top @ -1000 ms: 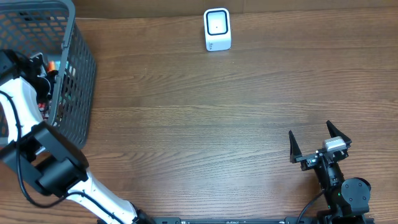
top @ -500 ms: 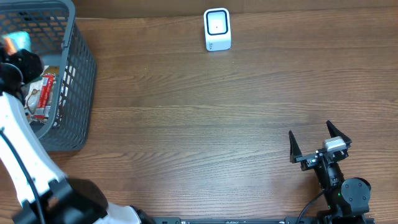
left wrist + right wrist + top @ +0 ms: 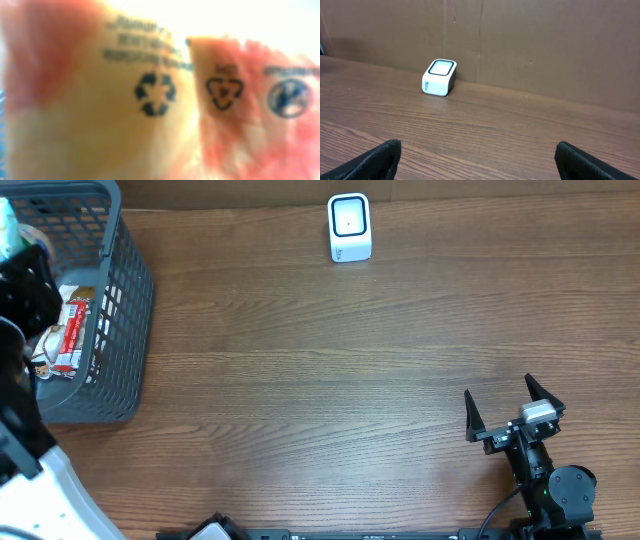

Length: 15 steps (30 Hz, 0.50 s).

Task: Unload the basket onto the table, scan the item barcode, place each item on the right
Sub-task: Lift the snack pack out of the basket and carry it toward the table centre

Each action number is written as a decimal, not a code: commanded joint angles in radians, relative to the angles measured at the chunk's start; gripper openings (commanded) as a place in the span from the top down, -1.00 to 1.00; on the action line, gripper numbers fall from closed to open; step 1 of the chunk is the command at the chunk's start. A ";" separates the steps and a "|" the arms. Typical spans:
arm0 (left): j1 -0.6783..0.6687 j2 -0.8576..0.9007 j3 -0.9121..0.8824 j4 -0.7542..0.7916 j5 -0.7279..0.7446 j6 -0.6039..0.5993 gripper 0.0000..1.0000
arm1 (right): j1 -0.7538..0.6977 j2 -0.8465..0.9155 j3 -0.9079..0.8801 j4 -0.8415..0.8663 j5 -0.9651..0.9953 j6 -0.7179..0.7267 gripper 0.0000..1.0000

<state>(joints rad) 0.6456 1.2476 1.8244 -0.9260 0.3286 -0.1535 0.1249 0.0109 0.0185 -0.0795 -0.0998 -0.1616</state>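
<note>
Sitting right up close to L hand (image 3: pixel 15 258): blurry orange-red pkt (image 3: pixel 150 105)

Mock checkout bench: scanner (image 3: pixel 349 226), basket (image 3: pixel 126 308), cardboard backdrop (image 3: pixel 545 45).

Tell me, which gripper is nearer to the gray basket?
Left. The left gripper is above the basket, holding a packet; the right gripper stands open far across the table, at the opposite near corner.
</note>
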 commanded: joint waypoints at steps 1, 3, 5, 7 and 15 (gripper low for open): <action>-0.011 -0.049 0.030 -0.015 0.061 -0.027 0.30 | -0.003 -0.007 -0.010 0.003 0.001 -0.003 -1.00; -0.013 -0.068 0.030 -0.051 0.094 -0.027 0.30 | -0.003 -0.007 -0.010 0.003 0.001 -0.003 -1.00; -0.013 -0.073 0.030 -0.098 0.132 -0.027 0.30 | -0.003 -0.007 -0.010 0.003 0.001 -0.003 -1.00; -0.013 -0.076 0.030 -0.146 0.165 -0.027 0.29 | -0.003 -0.007 -0.010 0.003 0.001 -0.003 -1.00; -0.102 -0.059 0.029 -0.297 0.216 0.006 0.33 | -0.003 -0.007 -0.010 0.003 0.001 -0.004 -1.00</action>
<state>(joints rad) 0.5838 1.1915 1.8244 -1.2140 0.4843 -0.1646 0.1249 0.0109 0.0185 -0.0792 -0.1001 -0.1612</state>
